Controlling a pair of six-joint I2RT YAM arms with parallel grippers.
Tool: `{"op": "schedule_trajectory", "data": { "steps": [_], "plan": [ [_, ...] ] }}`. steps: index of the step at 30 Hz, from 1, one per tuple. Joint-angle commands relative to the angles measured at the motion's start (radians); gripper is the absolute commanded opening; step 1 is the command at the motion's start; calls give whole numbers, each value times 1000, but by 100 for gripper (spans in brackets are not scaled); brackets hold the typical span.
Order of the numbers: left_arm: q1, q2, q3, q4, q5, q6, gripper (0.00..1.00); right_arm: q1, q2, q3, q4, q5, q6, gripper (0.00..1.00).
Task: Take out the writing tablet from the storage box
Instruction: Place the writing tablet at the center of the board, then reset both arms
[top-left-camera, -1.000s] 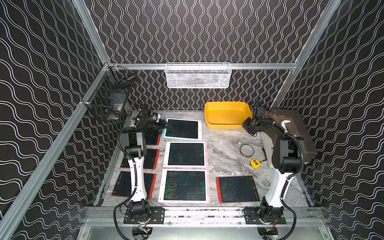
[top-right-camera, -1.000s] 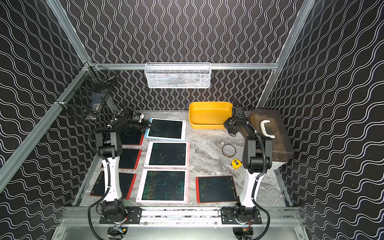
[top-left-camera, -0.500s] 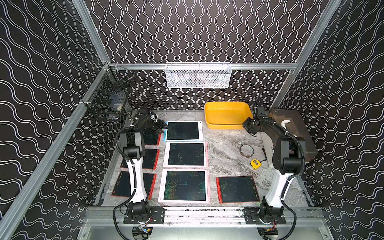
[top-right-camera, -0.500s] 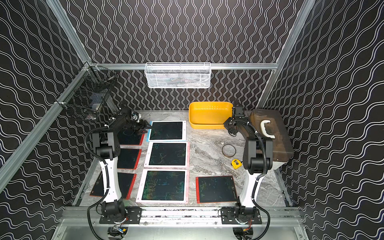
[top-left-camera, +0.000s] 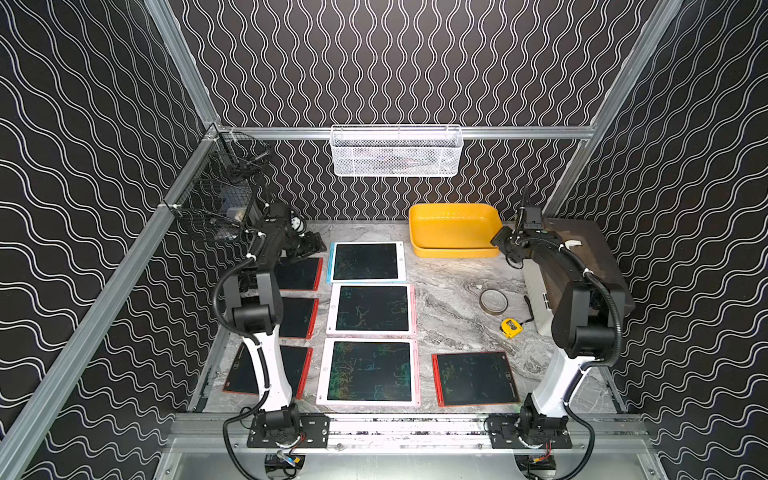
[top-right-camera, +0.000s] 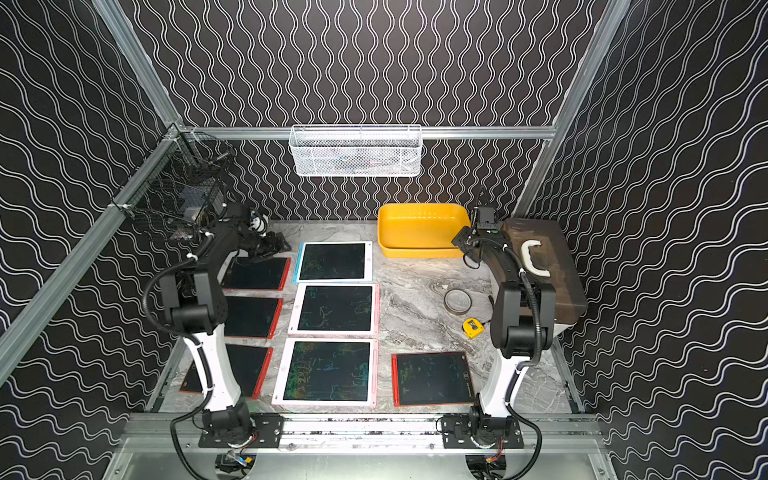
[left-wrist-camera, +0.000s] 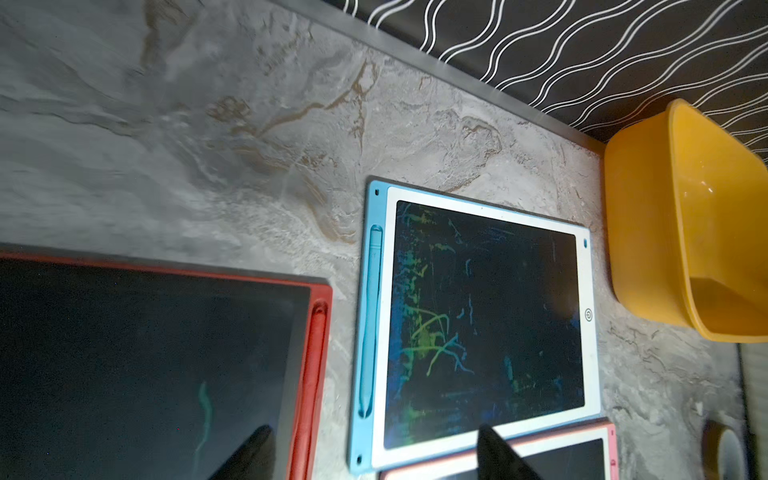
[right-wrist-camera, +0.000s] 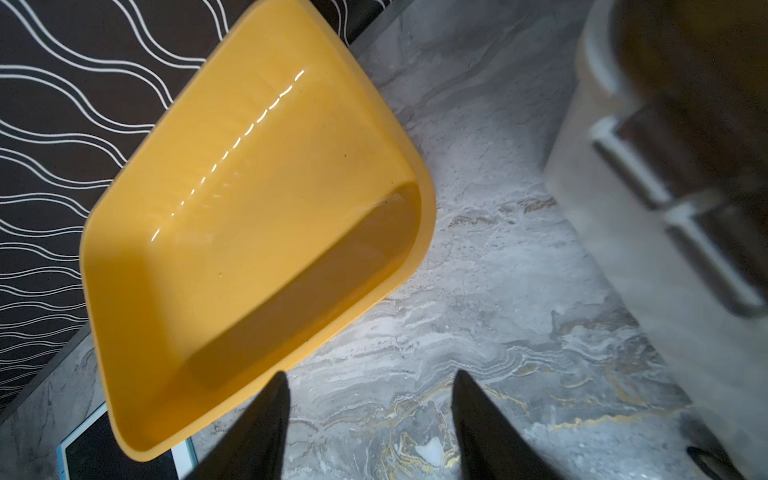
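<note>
The yellow storage box stands at the back of the table, and the right wrist view shows the storage box with nothing inside. A blue-framed writing tablet lies flat on the table just left of the box. My left gripper hovers open over the gap between the blue tablet's left edge and a red tablet, holding nothing. Beside the box's near right corner my right gripper is open over bare table.
Two pink-framed tablets lie in front of the blue one. Several red-framed tablets lie along the left side, and one lies at the front right. A tape roll, a yellow tape measure and a brown-lidded case are at the right.
The blue tablet, tilted at my left gripper a second ago, now lies flat. The left gripper has opened and drawn slightly back to the left. The right gripper has opened.
</note>
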Motion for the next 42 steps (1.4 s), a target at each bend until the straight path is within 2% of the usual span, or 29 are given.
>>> {"op": "schedule_trajectory", "data": {
  "steps": [1,2,4,9,11,15,19,22,27,31,34,36,39,42],
  "plan": [
    [1,-272,-139,148,-146,69,96,1,-61,-51,24,27,-79,73],
    [0,-323,-192,184,-173,74,99,1,-82,-70,28,26,-93,81],
    [1,-402,-283,240,-211,86,99,1,-123,-111,36,19,-122,88],
    [6,-542,-464,351,-299,93,99,2,-267,-248,69,7,-228,100],
    [12,-595,-541,406,-311,87,99,2,-351,-346,111,33,-246,100],
    [62,-708,-699,577,-225,7,99,2,-500,-556,208,132,-234,100],
    [75,-837,-970,893,-225,-37,99,2,-593,-757,391,181,-256,100],
    [75,-824,-1178,1159,-191,-64,99,2,-607,-887,587,215,-297,100],
    [61,-715,-1406,1553,-267,-5,99,2,-508,-961,796,239,-341,100],
    [65,-697,-1384,1530,-276,17,99,3,-398,-921,801,224,-319,100],
    [59,-748,-1425,1529,-247,-8,99,3,-385,-941,853,244,-331,100],
    [24,-751,-1433,1498,-241,-8,99,2,-385,-956,875,260,-341,100],
    [-57,-648,-1437,1554,-290,31,99,2,-356,-985,967,268,-375,100],
    [-67,-530,-1420,1691,-273,22,99,1,-281,-1025,1138,245,-408,100]
  ]
}}
